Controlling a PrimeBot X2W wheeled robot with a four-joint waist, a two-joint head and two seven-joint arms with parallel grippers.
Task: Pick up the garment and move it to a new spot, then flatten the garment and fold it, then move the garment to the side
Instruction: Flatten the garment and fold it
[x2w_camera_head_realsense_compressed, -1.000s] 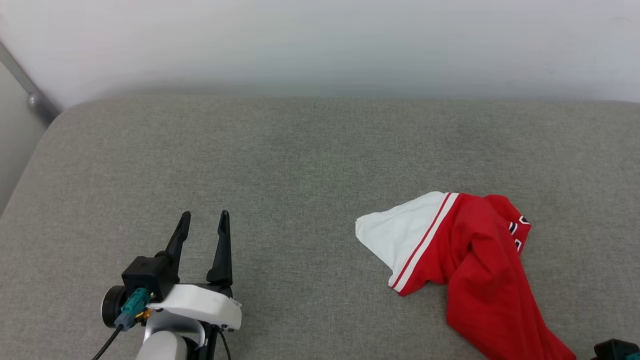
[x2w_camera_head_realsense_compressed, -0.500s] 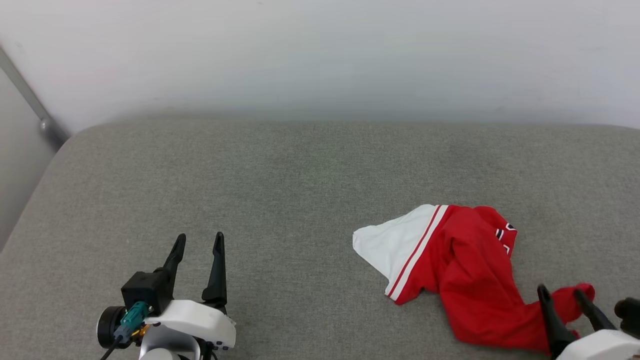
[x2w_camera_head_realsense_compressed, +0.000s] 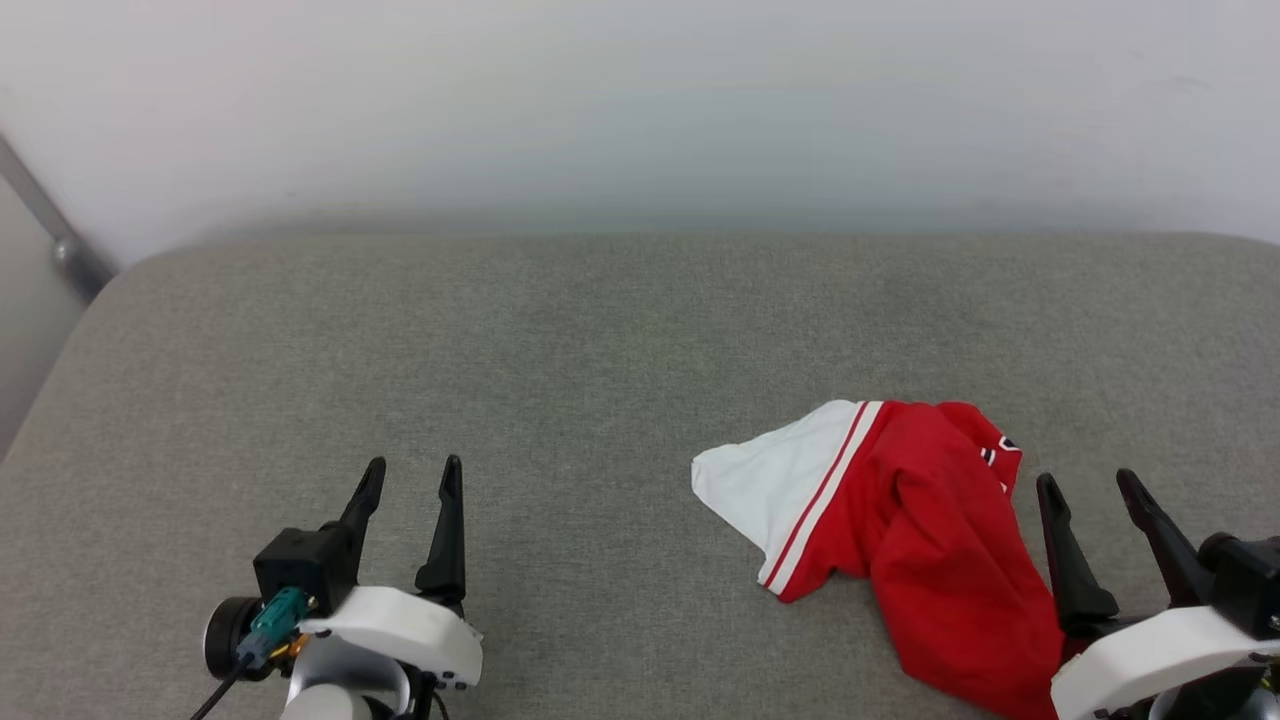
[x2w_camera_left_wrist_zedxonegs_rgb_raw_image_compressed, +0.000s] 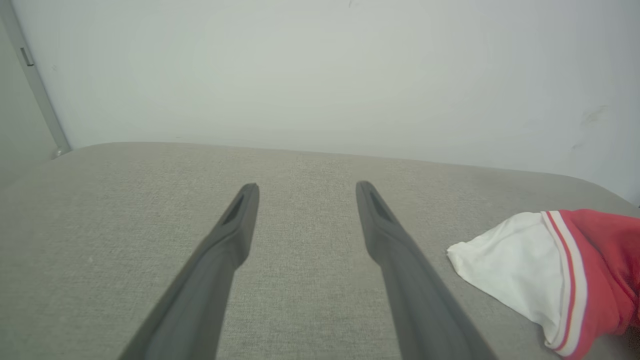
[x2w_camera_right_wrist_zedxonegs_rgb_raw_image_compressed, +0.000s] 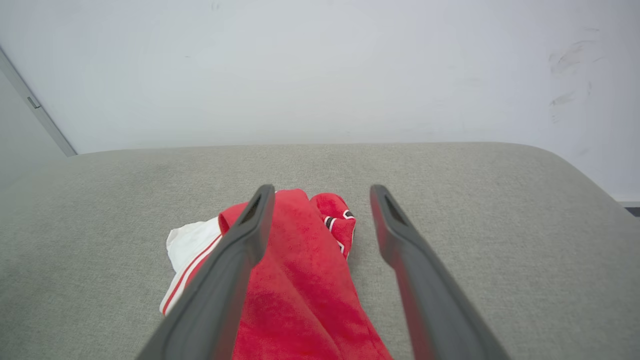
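Head view puts the right gripper (x2w_camera_head_realsense_compressed: 1088, 482) at the lower right of the frame, its two dark fingers spread wide and empty. Its left finger stands just beside the right edge of the garment (x2w_camera_head_realsense_compressed: 930, 530); whether it touches the cloth cannot be told. The left gripper (x2w_camera_head_realsense_compressed: 413, 463) sits at the lower left, likewise released and holding nothing, well apart from the garment.

The garment lies crumpled on the grey fabric-covered bench (x2w_camera_head_realsense_compressed: 600, 350), right of centre, with a white sleeve edged in red and white stripes pointing left and the red body trailing toward the lower right edge. Behind the bench rises a plain pale wall (x2w_camera_head_realsense_compressed: 640, 100), and a grey metal bar (x2w_camera_head_realsense_compressed: 45, 225) slants down at the upper left.

From the left wrist, the left gripper (x2w_camera_left_wrist_zedxonegs_rgb_raw_image_compressed: 306, 185) points over bare bench (x2w_camera_left_wrist_zedxonegs_rgb_raw_image_compressed: 300, 165), with the garment (x2w_camera_left_wrist_zedxonegs_rgb_raw_image_compressed: 505, 260) at the right edge of the frame, sleeve foremost. From the right wrist, the right gripper (x2w_camera_right_wrist_zedxonegs_rgb_raw_image_compressed: 321, 189) frames the garment (x2w_camera_right_wrist_zedxonegs_rgb_raw_image_compressed: 305, 280), which passes under the left finger. Black, white-outlined lettering shows on a red fold, and dark scuff marks (x2w_camera_right_wrist_zedxonegs_rgb_raw_image_compressed: 565, 55) dot the wall at the upper right.
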